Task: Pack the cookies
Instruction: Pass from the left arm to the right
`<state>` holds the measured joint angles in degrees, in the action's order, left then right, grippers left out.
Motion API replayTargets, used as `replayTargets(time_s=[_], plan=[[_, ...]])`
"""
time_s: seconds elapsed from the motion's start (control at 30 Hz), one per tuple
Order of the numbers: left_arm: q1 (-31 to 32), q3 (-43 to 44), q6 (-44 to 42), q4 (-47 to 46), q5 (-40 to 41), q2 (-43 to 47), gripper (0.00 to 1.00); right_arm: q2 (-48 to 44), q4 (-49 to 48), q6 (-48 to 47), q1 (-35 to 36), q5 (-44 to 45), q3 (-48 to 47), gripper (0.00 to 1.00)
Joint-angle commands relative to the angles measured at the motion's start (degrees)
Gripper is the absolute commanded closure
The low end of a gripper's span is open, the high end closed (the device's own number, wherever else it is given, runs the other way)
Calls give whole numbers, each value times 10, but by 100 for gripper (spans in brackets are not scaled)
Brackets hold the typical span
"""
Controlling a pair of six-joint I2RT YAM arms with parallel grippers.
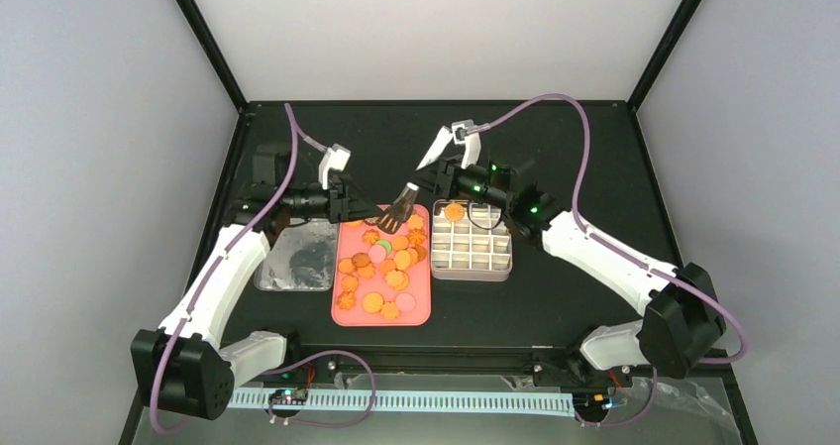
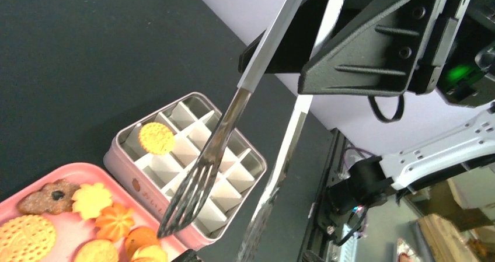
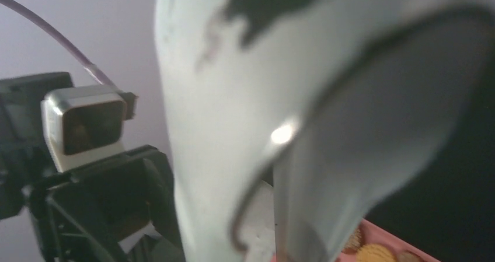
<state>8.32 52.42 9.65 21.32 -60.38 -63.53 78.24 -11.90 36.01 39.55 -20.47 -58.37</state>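
Many cookies (image 1: pixel 381 267), mostly orange rounds and flower shapes, lie on the pink tray (image 1: pixel 428 311). One round cookie (image 1: pixel 454 211) sits in the back-left cell of the white gridded tin (image 1: pixel 472 275); it also shows in the left wrist view (image 2: pixel 156 138). My right gripper is shut on metal slotted tongs (image 2: pixel 198 186). Their tips are apart and empty, above the back part of the pink tray. My right gripper (image 1: pixel 439 179) hovers behind the tin and holds the tongs by their white handle (image 1: pixel 433 151). That handle (image 3: pixel 233 128) fills the right wrist view and hides the fingers.
A silver lid (image 1: pixel 297 257) lies left of the pink tray. The left wrist's camera and black gripper body (image 3: pixel 87 122) are close in front of my right gripper. The two grippers are near each other above the tray's back edge.
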Motion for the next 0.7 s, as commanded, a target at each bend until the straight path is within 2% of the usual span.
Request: replayTargets(time_s=[0.0, 0.1, 0.23, 0.43, 0.67], plan=[[-5, 36, -82, 82, 34, -3, 47, -28, 66, -76, 0, 61, -15, 54], [-8, 66, -144, 153, 72, -3, 35, -44, 116, -124, 0, 128, -20, 53], [-16, 108, -229, 235, 140, -3, 25, -66, 162, -175, 0, 221, -15, 53], [-41, 116, -289, 280, 166, 7, 23, -74, 174, -206, 0, 330, 5, 51], [-50, 113, -303, 294, 163, 1, 22, -46, 162, -196, -8, 361, 4, 48]])
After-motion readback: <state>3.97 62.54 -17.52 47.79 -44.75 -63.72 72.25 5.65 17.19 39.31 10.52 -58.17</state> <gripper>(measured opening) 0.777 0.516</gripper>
